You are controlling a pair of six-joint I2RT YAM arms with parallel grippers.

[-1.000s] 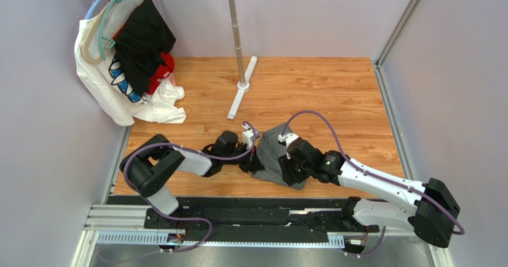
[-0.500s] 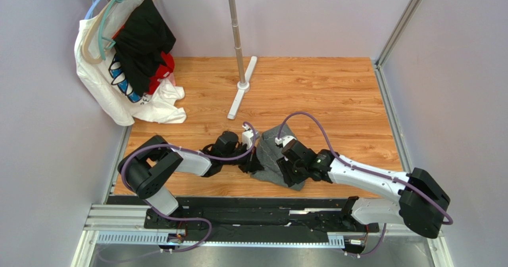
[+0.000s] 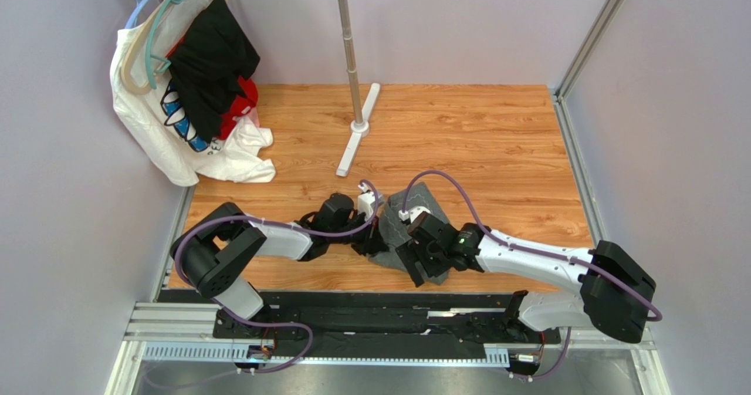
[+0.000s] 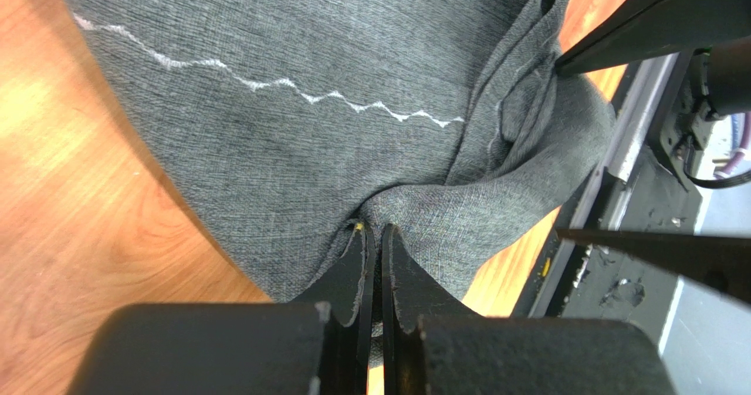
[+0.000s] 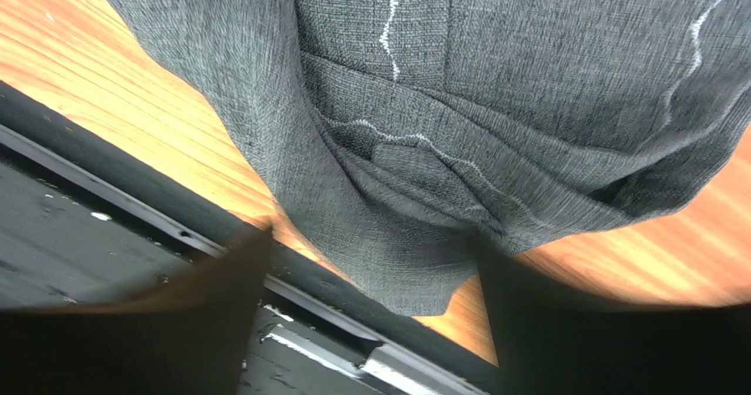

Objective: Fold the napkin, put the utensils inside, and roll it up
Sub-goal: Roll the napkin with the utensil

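Left gripper [image 4: 372, 247] pinches the rumpled grey napkin [image 4: 291, 87] (pale zigzag stitching), right gripper [image 5: 372, 250] spread.

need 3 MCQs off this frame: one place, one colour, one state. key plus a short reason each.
1. Where do the clothes hang?
A) far left corner
B) far right corner
C) near edge, by the right arm

2. What colour is the stitching on the napkin?
A) red
B) pale
C) yellow

3. How do the left jaws stand?
A) wide open
B) shut on nothing
C) shut on the napkin

Key:
1 A: the top view shows them bunched on hangers at the far left.
2 B: a pale zigzag line runs across the dark grey cloth.
3 C: the left wrist view shows them pressed together with a fold of cloth pinched between.
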